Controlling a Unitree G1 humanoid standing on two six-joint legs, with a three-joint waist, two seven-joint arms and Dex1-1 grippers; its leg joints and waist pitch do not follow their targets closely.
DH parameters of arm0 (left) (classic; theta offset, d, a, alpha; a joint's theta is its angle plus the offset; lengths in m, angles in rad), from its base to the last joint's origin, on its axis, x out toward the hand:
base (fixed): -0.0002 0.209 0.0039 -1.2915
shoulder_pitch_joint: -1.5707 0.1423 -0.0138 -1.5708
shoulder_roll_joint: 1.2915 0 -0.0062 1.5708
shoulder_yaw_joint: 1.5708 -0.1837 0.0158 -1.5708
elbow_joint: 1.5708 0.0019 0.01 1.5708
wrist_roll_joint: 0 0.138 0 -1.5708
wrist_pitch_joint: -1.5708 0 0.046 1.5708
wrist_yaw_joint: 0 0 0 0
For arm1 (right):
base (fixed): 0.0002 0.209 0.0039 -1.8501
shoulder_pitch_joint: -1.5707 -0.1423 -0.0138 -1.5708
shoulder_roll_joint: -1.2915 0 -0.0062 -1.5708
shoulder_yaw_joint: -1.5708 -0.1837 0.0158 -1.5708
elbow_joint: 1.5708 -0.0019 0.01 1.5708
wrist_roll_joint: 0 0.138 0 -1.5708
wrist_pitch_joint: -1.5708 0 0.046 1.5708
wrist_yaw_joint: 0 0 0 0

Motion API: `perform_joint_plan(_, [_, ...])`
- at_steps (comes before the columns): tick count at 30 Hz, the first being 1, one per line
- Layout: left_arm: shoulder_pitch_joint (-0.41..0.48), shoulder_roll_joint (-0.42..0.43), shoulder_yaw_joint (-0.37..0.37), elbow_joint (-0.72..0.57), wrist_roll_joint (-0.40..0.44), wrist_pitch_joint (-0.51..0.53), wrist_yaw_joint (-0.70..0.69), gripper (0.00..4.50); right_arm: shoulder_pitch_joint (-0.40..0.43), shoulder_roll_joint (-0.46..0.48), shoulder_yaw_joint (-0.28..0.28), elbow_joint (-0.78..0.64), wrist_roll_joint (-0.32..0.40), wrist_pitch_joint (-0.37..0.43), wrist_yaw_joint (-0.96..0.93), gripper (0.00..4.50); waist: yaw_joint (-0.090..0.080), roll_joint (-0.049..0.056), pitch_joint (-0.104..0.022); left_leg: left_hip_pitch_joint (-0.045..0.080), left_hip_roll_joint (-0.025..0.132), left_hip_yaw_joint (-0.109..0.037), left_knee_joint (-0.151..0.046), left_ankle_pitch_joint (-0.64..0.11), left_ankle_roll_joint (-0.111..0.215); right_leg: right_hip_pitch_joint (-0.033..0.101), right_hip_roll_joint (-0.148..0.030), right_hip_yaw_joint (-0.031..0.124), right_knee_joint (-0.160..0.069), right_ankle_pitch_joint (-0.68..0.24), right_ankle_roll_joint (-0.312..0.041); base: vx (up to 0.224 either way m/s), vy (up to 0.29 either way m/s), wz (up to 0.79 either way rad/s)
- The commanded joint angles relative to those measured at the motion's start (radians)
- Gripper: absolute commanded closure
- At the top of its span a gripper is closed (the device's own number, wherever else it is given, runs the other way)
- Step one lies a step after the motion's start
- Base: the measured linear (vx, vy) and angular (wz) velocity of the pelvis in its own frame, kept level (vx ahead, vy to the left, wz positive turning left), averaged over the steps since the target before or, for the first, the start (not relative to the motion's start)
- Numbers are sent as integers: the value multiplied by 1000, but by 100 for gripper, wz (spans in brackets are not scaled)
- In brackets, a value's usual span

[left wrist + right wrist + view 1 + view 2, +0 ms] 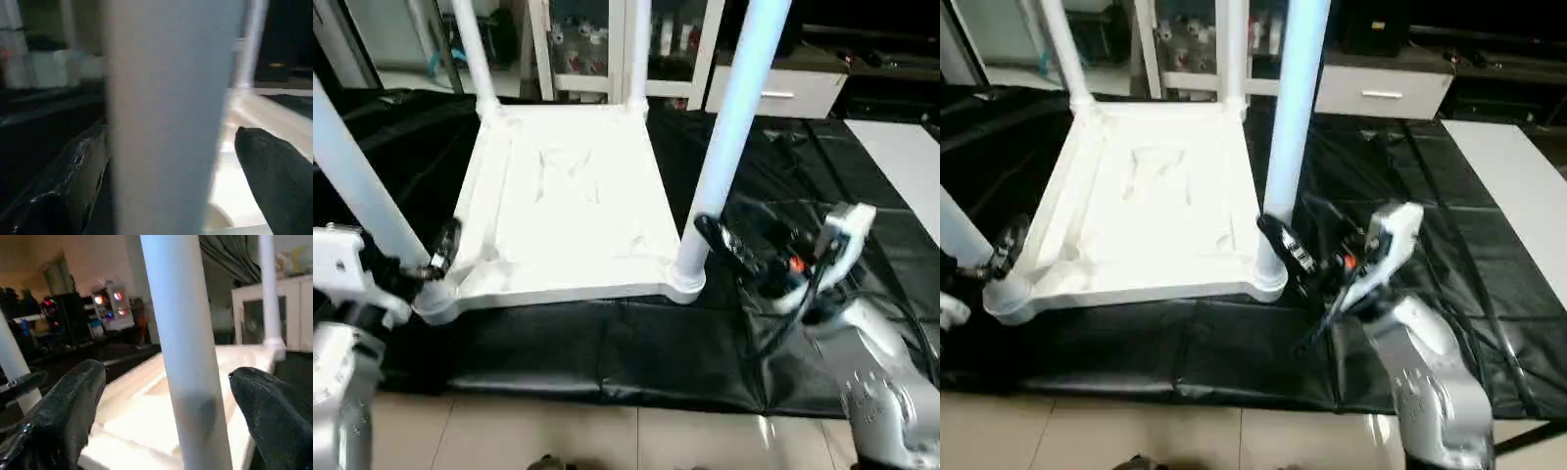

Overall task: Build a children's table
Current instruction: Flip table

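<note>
The children's table lies upside down on the black-covered surface: its white tabletop (568, 206) shows the ribbed underside, and four white legs stand up from the corner sockets. My left gripper (429, 262) is open around the base of the near-left leg (357, 186). In the left wrist view, that leg (166, 117) rises between the two black fingers (68, 181). My right gripper (702, 238) is open around the near-right leg (729, 137) just above its socket. The right wrist view shows clear gaps between that leg (190, 357) and both fingers (274, 411).
Behind the far legs (473, 49) stands a white glass-door cabinet (597, 49), with a white drawer unit (783, 90) to its right. A white panel (901, 166) lies at the far right. The black cover (607, 352) ends at tiled floor (558, 431) in front.
</note>
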Motion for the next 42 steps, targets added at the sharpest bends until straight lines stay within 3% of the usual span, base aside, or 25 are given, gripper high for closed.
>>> perform_joint_plan(1, [-8,-14,29,5,9,-24,44,1,8,-7,24,-41,0,12,-4,2,-2,17,-45,23,43,-33,-98,-423,-52,19,-37,34,-87,-370,-82,0,0,0])
perform_joint_plan(3, [-9,-24,37,2,13,-14,71,1,16,-4,37,-48,-2,13,-5,2,-6,11,-45,22,43,-35,-98,-433,-51,18,-36,33,-91,-396,-72,0,0,0])
perform_joint_plan(6, [-12,-27,34,-12,8,0,85,1,27,-2,46,-58,-7,12,-12,2,-8,11,-45,23,44,-36,-98,-432,-50,16,-36,34,-91,-405,-66,0,0,0])
perform_joint_plan(10, [-29,-29,43,-7,26,-16,122,1,42,-11,49,-72,-1,12,-26,2,-8,15,-47,23,43,-35,-97,-419,-52,16,-33,34,-87,-362,-71,0,0,0])
perform_joint_plan(15, [-39,-30,55,6,36,-20,151,1,47,-16,49,-78,-5,10,-35,2,-8,12,-49,20,43,-33,-95,-389,-43,21,-33,35,-83,-319,-79,0,0,0])
perform_joint_plan(17, [-47,-28,42,4,29,-24,138,1,17,10,36,-50,-42,-29,-94,2,-9,6,-49,19,42,-32,-94,-378,-42,20,-33,34,-81,-312,-86,0,0,0])
perform_joint_plan(20, [-52,-28,20,-9,30,-23,129,1,-10,29,20,-30,-59,-54,-133,2,-11,10,-48,23,42,-32,-95,-389,-51,16,-34,35,-82,-338,-87,0,0,0])
perform_joint_plan(25, [-59,-31,0,-4,37,-24,131,1,-40,25,36,12,-80,-61,-142,2,-13,10,-52,22,42,-31,-94,-375,-55,20,-31,35,-77,-285,-87,0,0,0])
perform_joint_plan(27, [-76,-28,-6,19,44,-31,134,19,-90,15,77,97,-125,-55,-144,2,-15,0,-52,21,41,-29,-93,-375,-53,21,-31,34,-77,-287,-94,0,0,0])
perform_joint_plan(30, [-95,-24,-10,39,53,-33,139,55,-142,10,106,192,-174,-49,-167,40,-18,3,-53,22,39,-30,-90,-361,-56,19,-34,34,-75,-296,-104,0,0,0])
perform_joint_plan(32, [-106,-20,-10,48,57,-31,144,66,-181,18,110,263,-197,-57,-187,45,-20,-2,-54,20,39,-28,-90,-351,-52,22,-33,34,-72,-282,-110,0,0,0])
perform_joint_plan(37, [-108,-17,-8,51,57,-31,155,112,-214,27,114,325,-203,-80,-179,92,-19,1,-57,21,41,-26,-88,-320,-44,26,-31,34,-66,-211,-129,0,0,0])
perform_joint_plan(41, [-112,-12,-9,57,62,-27,154,149,-266,39,112,395,-201,-113,-171,130,-18,-2,-56,21,41,-25,-88,-334,-41,27,-33,33,-68,-239,-135,0,0,0])
perform_joint_plan(42, [-113,-11,-11,59,64,-23,154,167,-275,42,111,405,-197,-118,-168,137,-18,2,-56,21,41,-26,-88,-339,-43,26,-34,33,-67,-248,-134,0,0,0])
